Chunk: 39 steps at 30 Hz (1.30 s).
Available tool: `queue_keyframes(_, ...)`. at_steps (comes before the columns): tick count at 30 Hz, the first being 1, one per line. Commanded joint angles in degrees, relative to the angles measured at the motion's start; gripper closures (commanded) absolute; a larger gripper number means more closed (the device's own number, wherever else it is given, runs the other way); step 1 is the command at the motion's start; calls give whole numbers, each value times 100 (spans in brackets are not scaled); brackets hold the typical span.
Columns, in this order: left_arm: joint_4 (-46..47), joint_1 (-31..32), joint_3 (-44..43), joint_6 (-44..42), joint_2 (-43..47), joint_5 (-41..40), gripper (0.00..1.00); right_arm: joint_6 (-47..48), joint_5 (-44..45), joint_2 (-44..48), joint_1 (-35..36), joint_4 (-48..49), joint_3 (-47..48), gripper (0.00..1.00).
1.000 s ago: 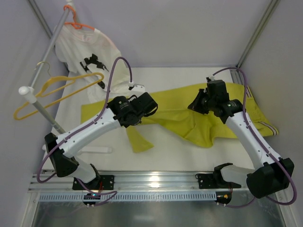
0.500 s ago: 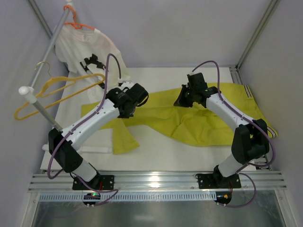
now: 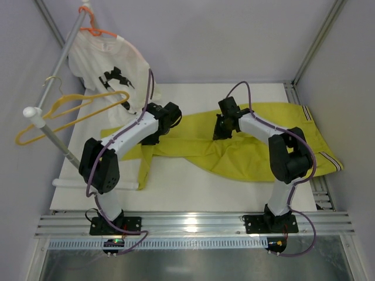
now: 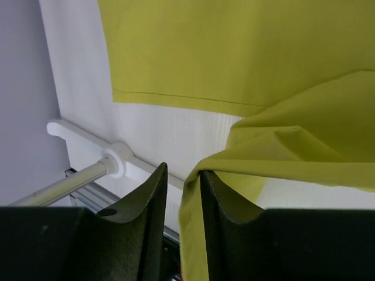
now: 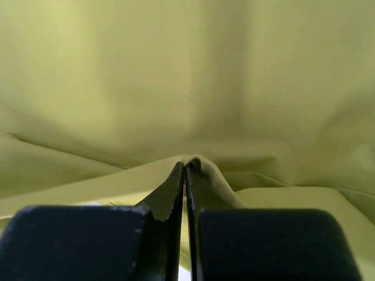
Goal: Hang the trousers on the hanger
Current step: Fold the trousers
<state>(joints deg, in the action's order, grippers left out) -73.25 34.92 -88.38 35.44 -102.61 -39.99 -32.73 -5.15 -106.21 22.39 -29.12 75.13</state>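
Observation:
The yellow-green trousers (image 3: 252, 146) lie spread across the white table, their striped bands (image 3: 328, 159) at the right edge. My left gripper (image 3: 150, 139) hovers over their left end with its jaws apart. In the left wrist view a fold of the trousers (image 4: 234, 52) drapes over the right finger (image 4: 225, 205) of that gripper (image 4: 181, 171). My right gripper (image 3: 218, 132) is shut on a raised pinch of the trousers (image 5: 187, 76) near their middle, seen between its closed tips (image 5: 185, 167). The yellow hanger (image 3: 70, 114) hangs by its metal hook on the slanted rail (image 3: 58, 64) at the left.
An orange hanger bearing a white T-shirt (image 3: 105, 58) hangs higher on the same rail. The rail's white foot bar (image 3: 96, 184) lies on the table's left front, and it shows in the left wrist view (image 4: 117, 158). Grey walls close the table in at the back and on both sides.
Both arms have come down and moved slightly left, the trousers staying largely in place. The left jaws, shut on cloth before, have parted. The right gripper has stayed shut on its pinch.

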Motion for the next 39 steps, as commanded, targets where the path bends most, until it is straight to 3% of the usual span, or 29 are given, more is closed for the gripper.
queue_keyframes(1, -666, -195, -180, -318, -171, -800, 70, 302, 770, 224, -112, 12, -332, 95)
queue_keyframes(6, -532, -319, -250, -310, -689, -1344, 68, 539, 769, 276, -112, -40, -263, 88)
queue_keyframes(11, -778, -363, -917, -292, -1103, -2022, 65, 593, 779, 399, -121, -155, -183, 87)
queue_keyframes(17, -1095, -302, -1367, 67, -1113, -2031, 66, 505, 726, 505, -121, -172, -210, 65)
queue_keyframes(20, -745, -30, -1016, 51, -595, -1611, 65, 469, 717, 619, -121, -225, -131, 63)
queue_keyframes(21, -508, 50, -562, -106, -420, -982, 65, 452, 699, 733, -130, -234, -131, 63)
queue_keyframes(23, 73, 295, -7, -125, 159, -547, 62, 452, 656, 865, -130, -260, -139, 63)
queue_keyframes(27, 363, 367, 1084, 481, 776, 157, 59, 426, 629, 1199, -121, -243, -314, 62)
queue_keyframes(29, 680, 445, 1673, 657, 917, 307, 57, 417, 603, 1340, -121, -199, -385, 62)
queue_keyframes(34, 1462, 850, 2263, 595, 1102, 676, 37, 390, 394, 1463, -121, -172, -491, 62)
queue_keyframes(39, 1701, 850, 2308, 727, 866, 528, 37, 390, 383, 1630, -112, -146, -649, 62)
